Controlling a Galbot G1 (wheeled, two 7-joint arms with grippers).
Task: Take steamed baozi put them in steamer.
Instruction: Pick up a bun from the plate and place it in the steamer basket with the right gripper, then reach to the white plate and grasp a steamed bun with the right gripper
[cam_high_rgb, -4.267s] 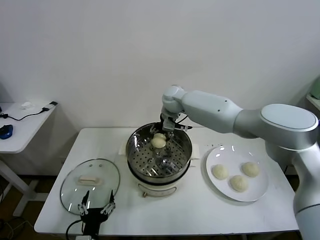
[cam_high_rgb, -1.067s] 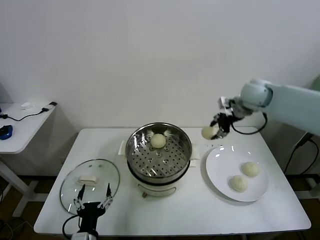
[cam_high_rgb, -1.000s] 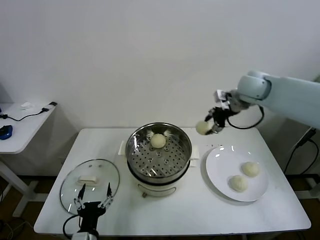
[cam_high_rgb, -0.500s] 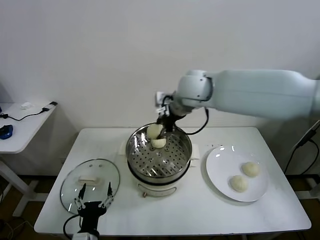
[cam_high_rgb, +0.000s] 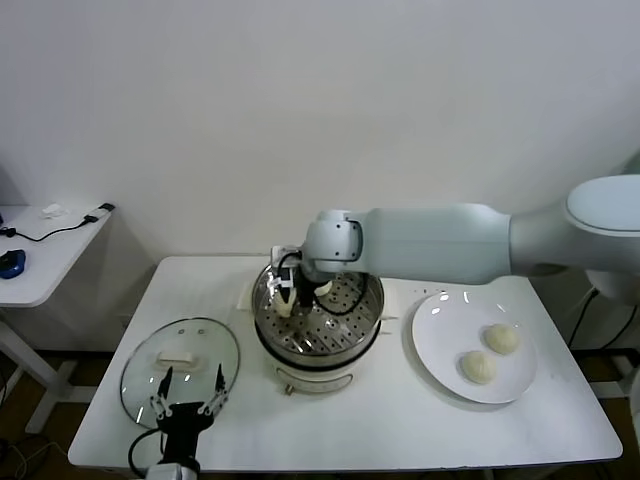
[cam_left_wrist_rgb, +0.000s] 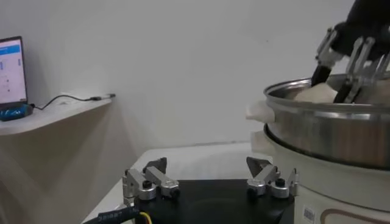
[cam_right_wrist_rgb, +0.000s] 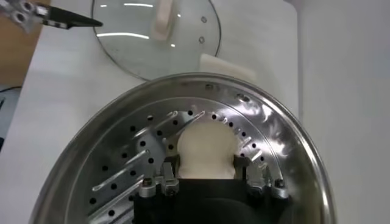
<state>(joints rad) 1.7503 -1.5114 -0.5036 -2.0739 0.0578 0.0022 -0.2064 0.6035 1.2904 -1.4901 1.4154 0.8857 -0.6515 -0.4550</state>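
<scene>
A steamed baozi (cam_right_wrist_rgb: 205, 152) sits clamped between the right claw's (cam_right_wrist_rgb: 206, 176) fingers, low inside the steamer (cam_high_rgb: 366, 322) near its left rim, while the left claw (cam_high_rgb: 186, 402) waits spread apart over the counter's (cam_high_rgb: 400, 420) front edge.

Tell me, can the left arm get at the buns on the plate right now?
Probably not: the left gripper sits open by the glass lid, with the steamer and right arm between it and the two baozi on the plate.

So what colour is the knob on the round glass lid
White; the knob on the round glass lid shows best in the head view.
</scene>
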